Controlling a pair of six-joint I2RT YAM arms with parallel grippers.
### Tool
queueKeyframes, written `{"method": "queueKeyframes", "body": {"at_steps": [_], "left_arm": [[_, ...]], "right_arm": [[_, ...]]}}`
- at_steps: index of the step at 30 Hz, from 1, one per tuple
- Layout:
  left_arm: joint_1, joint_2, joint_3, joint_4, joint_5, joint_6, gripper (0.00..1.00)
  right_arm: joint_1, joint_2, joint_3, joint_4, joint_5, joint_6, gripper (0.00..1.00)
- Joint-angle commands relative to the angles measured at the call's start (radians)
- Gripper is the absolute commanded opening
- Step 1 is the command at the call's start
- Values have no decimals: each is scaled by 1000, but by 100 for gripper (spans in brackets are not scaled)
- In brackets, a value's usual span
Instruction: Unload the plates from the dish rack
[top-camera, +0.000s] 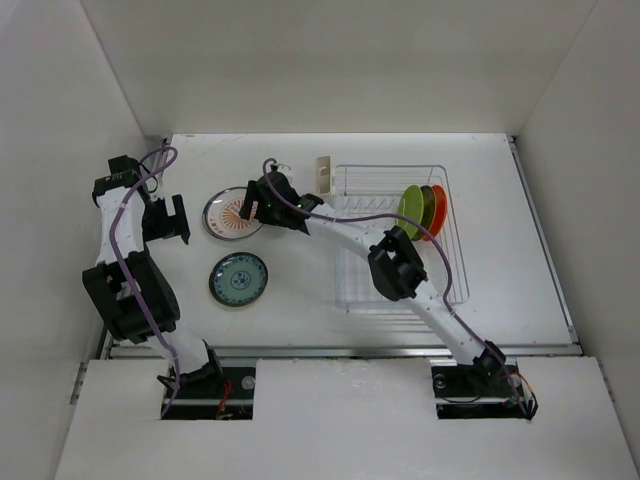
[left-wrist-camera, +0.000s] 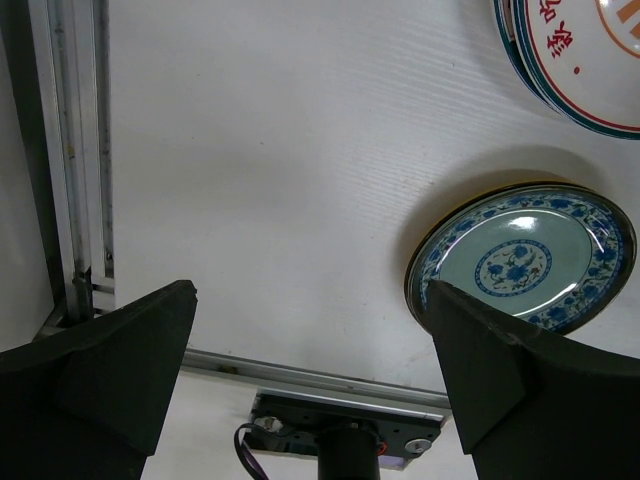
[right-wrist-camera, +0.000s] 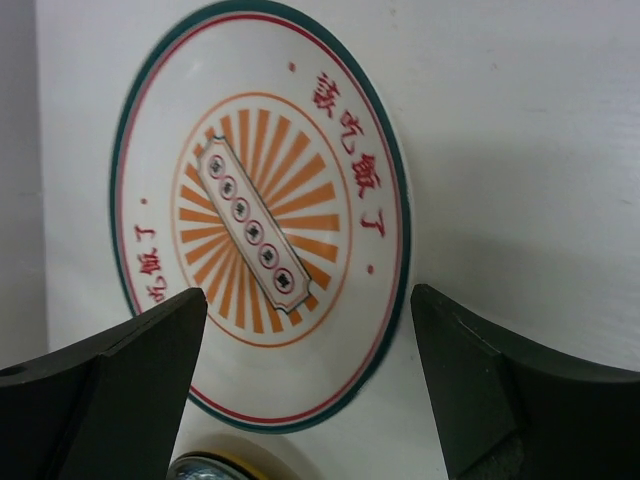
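Observation:
The dish rack (top-camera: 392, 288) stands right of centre, with a lime green plate (top-camera: 409, 212), a dark plate and an orange plate (top-camera: 439, 210) upright in its far end. A white plate with orange centre (top-camera: 228, 214) (right-wrist-camera: 262, 215) lies flat on the table. A teal patterned plate (top-camera: 238, 279) (left-wrist-camera: 522, 263) lies nearer, with a yellow rim showing under it. My right gripper (top-camera: 252, 208) (right-wrist-camera: 308, 300) hovers open over the white plate's right edge, holding nothing. My left gripper (top-camera: 172, 221) (left-wrist-camera: 310, 300) is open and empty, left of both plates.
A cream plastic cup (top-camera: 323, 172) hangs on the rack's far left corner. In the left wrist view the white plate (left-wrist-camera: 590, 60) seems to rest on another rimmed plate. White walls enclose the table; a metal rail (left-wrist-camera: 75, 150) runs along its left edge.

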Motion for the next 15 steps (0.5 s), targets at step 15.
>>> {"method": "queueKeyframes", "body": {"at_steps": [15], "left_arm": [[-26,34,22,-40,97,56,100]], "right_arm": [[42,-101,74,-241,349,-119,84]]}}
